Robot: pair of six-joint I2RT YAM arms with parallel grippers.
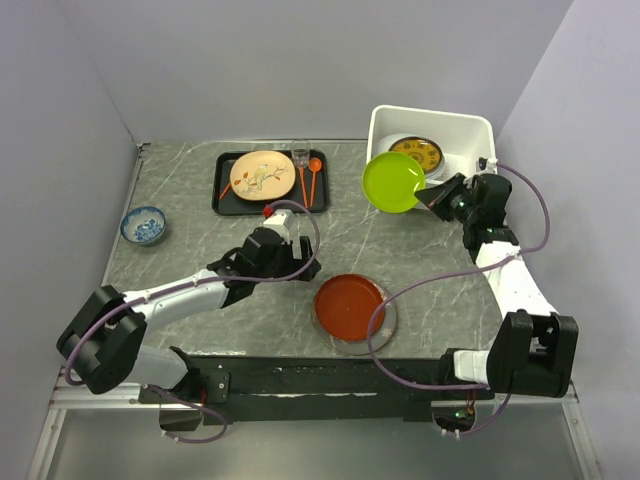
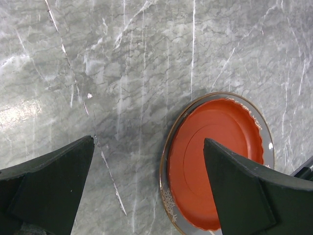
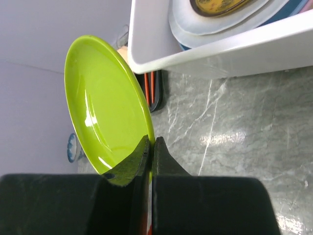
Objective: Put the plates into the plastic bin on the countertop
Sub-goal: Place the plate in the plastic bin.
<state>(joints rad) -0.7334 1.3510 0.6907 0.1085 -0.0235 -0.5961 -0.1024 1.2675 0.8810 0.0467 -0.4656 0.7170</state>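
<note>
The right gripper point(image 3: 150, 147) has its fingers pressed together on the near rim of the lime green plate point(image 3: 105, 107), which is held off the countertop point(image 1: 420, 260), tilted only mildly with its hollow face turned towards the overhead camera. The plate hangs just outside the front left corner of the plastic bin point(image 3: 220, 49), so the bin's wall and rolled rim stand between it and the inside. Inside the bin lies a stack of pale plates topped by the gold-patterned plate point(image 1: 417, 153), filling much of the floor that shows. The left gripper point(image 2: 147, 142) holds its fingers wide apart with nothing between them, pointing down over bare countertop near the middle. Just beside its right finger lies the red-brown plate point(image 2: 215, 161), flat on a wider plate with a thin gold edge, near the front of the countertop and well apart from the bin. At the back, left of the bin, a black tray point(image 1: 225, 200) carries the cream floral plate point(image 1: 263, 175) and orange cutlery point(image 1: 314, 170). A small blue bowl point(image 1: 143, 224) sits by the left wall.
</note>
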